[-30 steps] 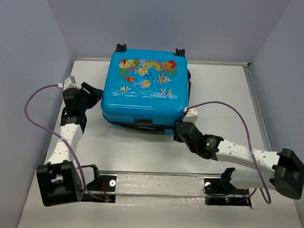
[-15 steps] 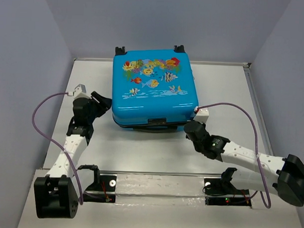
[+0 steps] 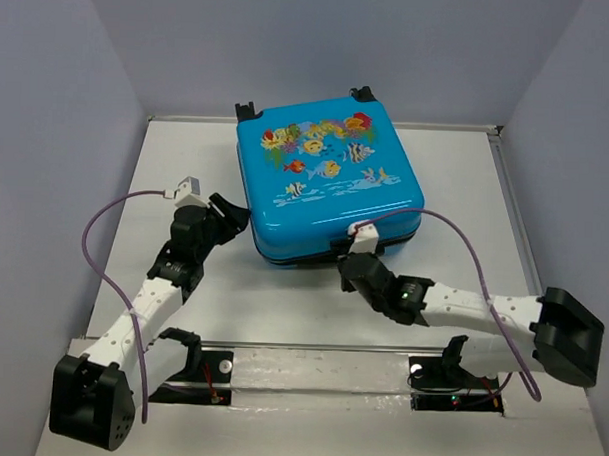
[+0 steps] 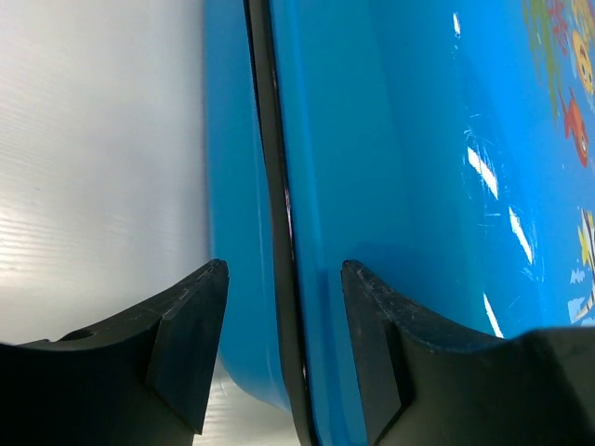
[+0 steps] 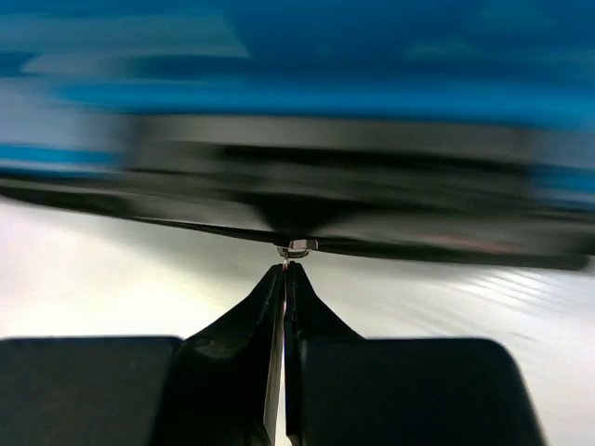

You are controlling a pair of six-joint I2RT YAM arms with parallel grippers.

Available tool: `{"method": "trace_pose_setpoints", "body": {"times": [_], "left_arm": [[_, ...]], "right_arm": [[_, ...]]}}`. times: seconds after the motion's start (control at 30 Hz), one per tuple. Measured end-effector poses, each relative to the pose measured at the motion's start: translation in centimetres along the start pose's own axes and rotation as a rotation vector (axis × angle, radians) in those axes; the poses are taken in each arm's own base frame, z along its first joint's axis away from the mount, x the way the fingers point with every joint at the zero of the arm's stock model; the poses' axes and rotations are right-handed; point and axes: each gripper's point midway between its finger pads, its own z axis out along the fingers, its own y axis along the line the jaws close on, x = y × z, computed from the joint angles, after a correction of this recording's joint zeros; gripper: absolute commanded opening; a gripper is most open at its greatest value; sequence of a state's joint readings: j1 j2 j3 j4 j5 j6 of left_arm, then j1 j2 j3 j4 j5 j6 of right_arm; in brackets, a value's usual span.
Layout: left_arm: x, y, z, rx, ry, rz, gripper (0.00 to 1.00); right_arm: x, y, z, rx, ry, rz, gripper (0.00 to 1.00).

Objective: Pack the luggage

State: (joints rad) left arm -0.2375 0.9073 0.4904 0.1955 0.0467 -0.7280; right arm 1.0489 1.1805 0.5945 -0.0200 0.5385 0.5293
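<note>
The luggage lies flat and closed on the table, blue shell with the fish print facing up, wheels at the far side. My left gripper straddles its near left corner. In the left wrist view its jaws sit either side of the black zip seam, one finger under the lower shell and one on the top shell. My right gripper is at the front edge. In the right wrist view it is shut on the small metal zipper pull, under the blurred luggage.
A metal rail carrying both arm bases runs along the near edge. Purple cables loop off each wrist. Grey walls close in the table on three sides, with a raised rim along the right.
The luggage has turned anticlockwise and shifted right. My left gripper went right with its corner. My right gripper slid left from the near right corner along the front edge and shut on the zipper pull.
</note>
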Motion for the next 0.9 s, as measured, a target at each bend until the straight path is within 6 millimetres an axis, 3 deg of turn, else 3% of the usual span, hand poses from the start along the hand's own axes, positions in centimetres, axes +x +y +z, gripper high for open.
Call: {"method": "trace_pose_setpoints", "body": {"times": [0.1,0.23,0.37,0.5,0.57,0.63,0.77,0.9], "left_arm": [[1.1,-1.0,-0.1,0.024,0.028,0.001,0.64],[1.9,-1.9,-0.3,0.049,0.051,-0.006,0.64],[2.1,-2.1,-0.4,0.044,0.049,-0.002,0.66],[1.0,-3.0,-0.6,0.03,0.035,0.022,0.82],[-0.8,-4.0,-0.6,0.02,0.006,0.047,0.91],[-2.9,-6.9,-0.4,0.074,-0.015,0.055,0.97],[-7.9,-12.2,0.3,0.177,-0.082,0.07,0.99],[-11.8,-13.4,3.6,0.164,-0.122,0.078,0.99]], "right_arm": [[0.9,6.2,0.2,-0.132,0.037,-0.072,0.07],[2.1,12.8,0.4,-0.269,0.051,-0.109,0.07],[2.7,15.8,1.7,-0.307,0.027,-0.099,0.07],[2.2,16.7,2.0,-0.335,-0.02,-0.05,0.07],[2.0,16.3,1.2,-0.356,-0.038,-0.024,0.07],[2.1,15.6,-0.1,-0.383,-0.038,-0.004,0.07],[2.4,14.4,-3.1,-0.439,-0.03,0.026,0.07],[3.1,12.9,-5.6,-0.489,-0.002,0.051,0.07]]}}
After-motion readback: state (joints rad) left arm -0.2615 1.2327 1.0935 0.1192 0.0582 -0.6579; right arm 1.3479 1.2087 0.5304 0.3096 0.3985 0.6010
